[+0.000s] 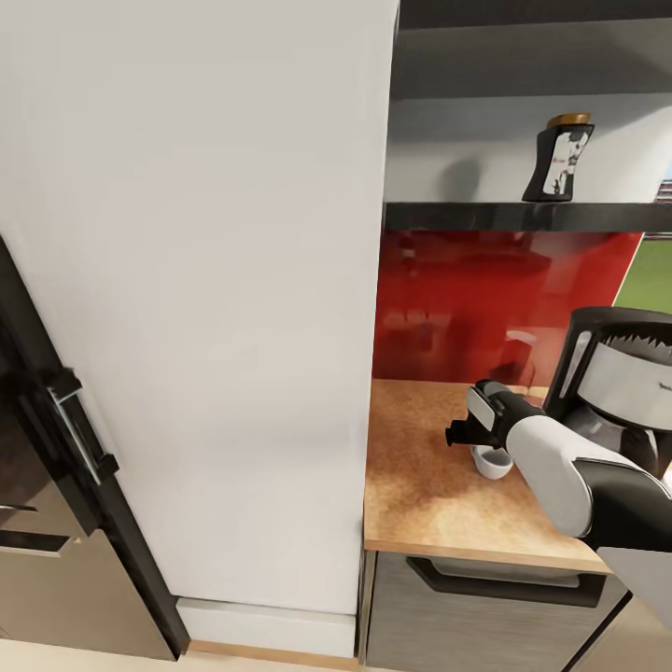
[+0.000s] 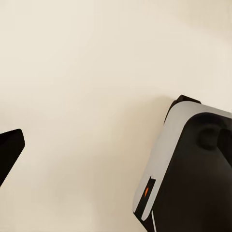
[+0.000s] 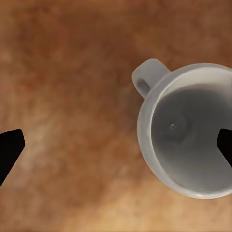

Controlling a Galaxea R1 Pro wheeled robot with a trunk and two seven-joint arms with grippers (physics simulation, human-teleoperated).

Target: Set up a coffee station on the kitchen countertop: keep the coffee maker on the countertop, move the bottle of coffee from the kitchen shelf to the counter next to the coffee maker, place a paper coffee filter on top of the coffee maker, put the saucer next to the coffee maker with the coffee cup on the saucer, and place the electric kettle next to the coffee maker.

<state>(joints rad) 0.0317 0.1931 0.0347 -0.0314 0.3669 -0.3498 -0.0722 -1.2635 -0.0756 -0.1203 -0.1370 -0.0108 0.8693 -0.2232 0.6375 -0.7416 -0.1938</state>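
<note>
Matt speckled wood-grain kitchen countertop (image 1: 420,495), smooth white coffee cup (image 3: 188,130), glossy black kitchen shelf (image 1: 523,217).

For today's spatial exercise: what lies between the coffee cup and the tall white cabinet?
Only bare kitchen countertop lies between the coffee cup and the tall white cabinet, per the head view.

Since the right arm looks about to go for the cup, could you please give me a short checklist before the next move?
1. Right gripper open: ok, fingertips wide apart at the picture's edges.
2. Gripper above the coffee cup: ok, though the cup sits off-centre toward one fingertip.
3. Cup upright and empty on the kitchen countertop: ok.
4. Saucer under the cup: not ok, bare wood around it.
5. Coffee maker clear of the arm: cannot tell, they overlap in the head view.
6. Bottle of coffee moved down: not ok, on the kitchen shelf.
</note>
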